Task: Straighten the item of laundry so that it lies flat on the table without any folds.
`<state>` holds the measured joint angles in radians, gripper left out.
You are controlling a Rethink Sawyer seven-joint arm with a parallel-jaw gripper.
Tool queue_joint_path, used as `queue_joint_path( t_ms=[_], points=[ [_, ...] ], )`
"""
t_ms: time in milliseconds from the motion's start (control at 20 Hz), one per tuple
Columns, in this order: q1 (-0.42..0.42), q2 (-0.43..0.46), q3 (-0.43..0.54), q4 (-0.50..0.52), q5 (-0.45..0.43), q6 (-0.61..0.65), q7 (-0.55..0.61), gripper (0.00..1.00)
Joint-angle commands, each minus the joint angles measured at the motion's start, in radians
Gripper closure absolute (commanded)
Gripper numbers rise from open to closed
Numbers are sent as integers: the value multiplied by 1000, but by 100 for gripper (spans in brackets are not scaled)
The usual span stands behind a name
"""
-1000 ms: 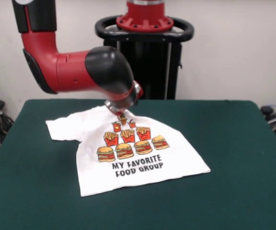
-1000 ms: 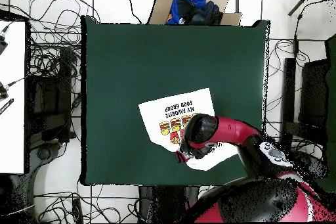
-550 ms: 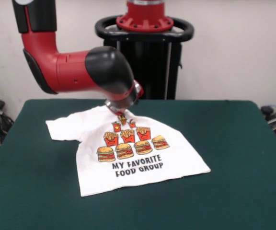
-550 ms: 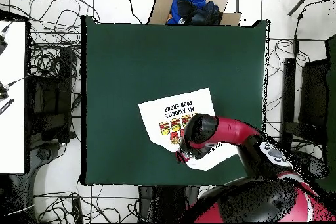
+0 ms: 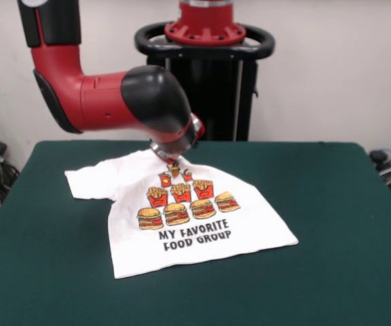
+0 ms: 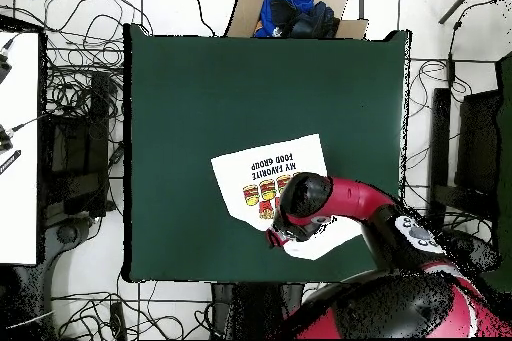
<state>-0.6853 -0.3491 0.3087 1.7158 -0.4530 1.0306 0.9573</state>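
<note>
Item inspected: a small white T-shirt (image 5: 189, 217) printed with burgers, fries, drinks and the words "MY FAVORITE FOOD GROUP". It lies on the dark green table (image 5: 331, 204), on the half nearer the robot and well inside every edge, as the overhead view confirms (image 6: 265, 179).

Condition of the shirt: the printed front and the hem lie fairly flat. One sleeve is spread out to the side. The opposite sleeve cannot be made out; it appears to be tucked under or drawn in toward the body. The collar region lies fairly flat directly under the arm's wrist.

Gripper (image 5: 173, 160): it sits at the collar end of the shirt, with its tip at or close to the cloth. The black wrist housing hides the jaws in both views, so how far they stand apart, and whether they have hold of the fabric, cannot be told. The flat cloth suggests no hold near the neckline, but this is inference only.

Judgement: the position at the collar would fit a pull on that end, meant to tension the fabric and draw out the bunched shoulder. The task is incomplete. The unseen sleeve remains to be flattened. Lifting risks dragging the flat lower portion out of place.
</note>
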Motion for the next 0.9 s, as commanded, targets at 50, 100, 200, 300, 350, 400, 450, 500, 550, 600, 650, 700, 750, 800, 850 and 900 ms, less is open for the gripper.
queue_joint_path(
  t_ms=[50,100,200,300,350,400,450,500,550,600,650,700,750,800,850,900],
  points=[
    [5,-20,105,6,65,-38,46,0],
    [0,-31,114,20,74,-56,51,0],
    [-6,-51,127,44,85,-84,60,0],
    [-5,-66,129,55,87,-97,66,0],
    [1,-73,127,56,78,-121,72,0],
    [4,-78,125,55,70,-134,75,0],
    [8,-102,122,74,46,-165,75,0],
    [10,-109,121,77,39,-177,76,0],
    [17,-121,113,78,22,-188,78,0],
    [20,-127,110,79,18,-194,80,0],
    [29,-138,103,82,7,-204,83,0],
    [33,-146,99,84,2,-217,85,0],
    [38,-154,95,85,-3,-231,87,0],
    [42,-161,91,85,-9,-252,90,0],
    [46,-167,87,84,-15,-273,93,0],
    [49,-173,83,83,-22,-294,95,0]
  ],
)
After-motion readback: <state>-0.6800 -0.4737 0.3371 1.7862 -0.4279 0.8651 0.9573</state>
